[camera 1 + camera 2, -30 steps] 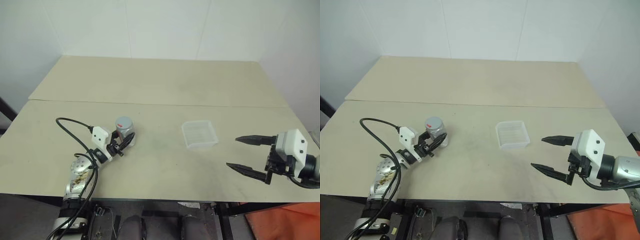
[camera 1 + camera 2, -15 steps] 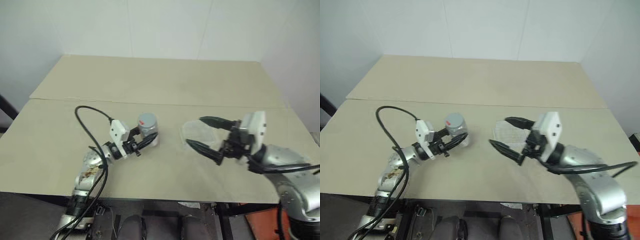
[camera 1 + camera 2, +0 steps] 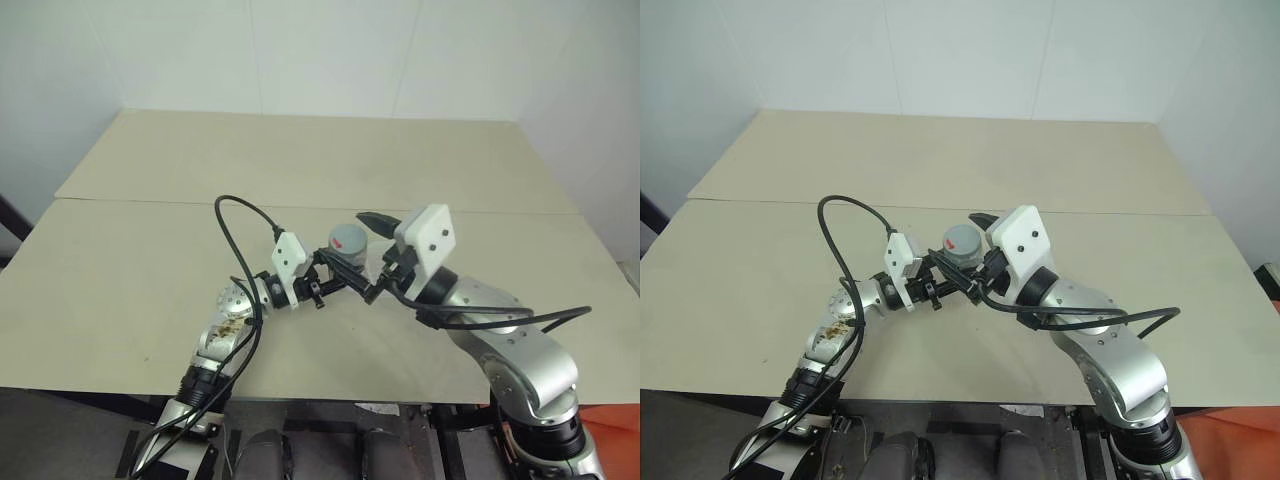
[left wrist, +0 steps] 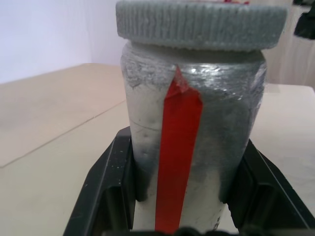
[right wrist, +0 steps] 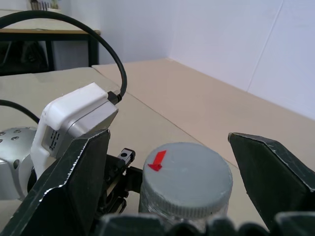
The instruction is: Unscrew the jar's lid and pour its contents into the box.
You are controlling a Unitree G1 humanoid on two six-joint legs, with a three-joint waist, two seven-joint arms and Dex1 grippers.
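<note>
So the small silvery cylindrical jar [image 3: 346,262], with a strip of red tape down its wall, sits upright above the middle of the beige desk [image 3: 140,270], clamped around its body by the left gripper [image 3: 345,283]. Its two black fingers [image 4: 106,189] press on either side of the wall. The round grey ribbed lid [image 5: 187,184], with a little red arrow mark on top, is screwed on the jar. The right gripper [image 5: 184,189] comes in from the jar's right with its fingers spread wide, one on each side of the lid, not touching it as far as I can see. A black cable [image 3: 235,235] loops up just left of the jar.
</note>
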